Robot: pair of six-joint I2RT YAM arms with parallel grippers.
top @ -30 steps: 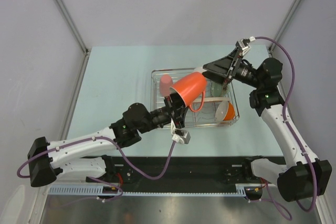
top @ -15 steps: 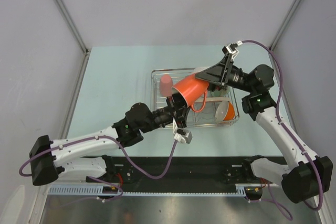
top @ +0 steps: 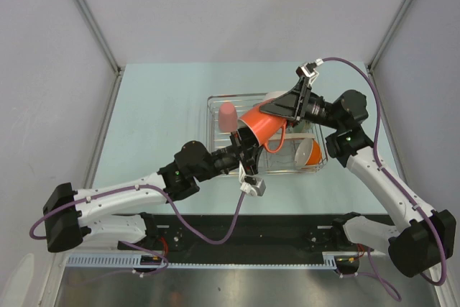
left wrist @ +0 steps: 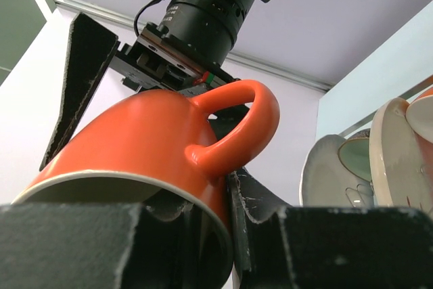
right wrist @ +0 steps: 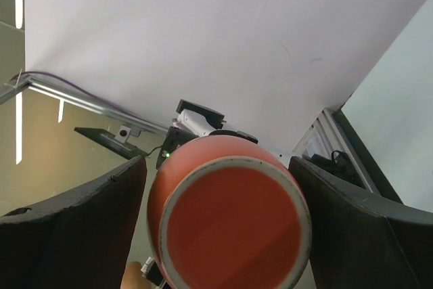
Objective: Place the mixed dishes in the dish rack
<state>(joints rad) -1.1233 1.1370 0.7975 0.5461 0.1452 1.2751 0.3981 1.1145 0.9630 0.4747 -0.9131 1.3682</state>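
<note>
the left gripper (top: 246, 145) is clamped on the rim wall of the orange mug (top: 263, 123), holding it tilted in the air above the dish rack (top: 213, 129). beyond it the right gripper (top: 272, 110) stands wide, jaws either side of the mug's base, gripping nothing. this looks like a handover: the right should close on the base before the left lets go.
</note>
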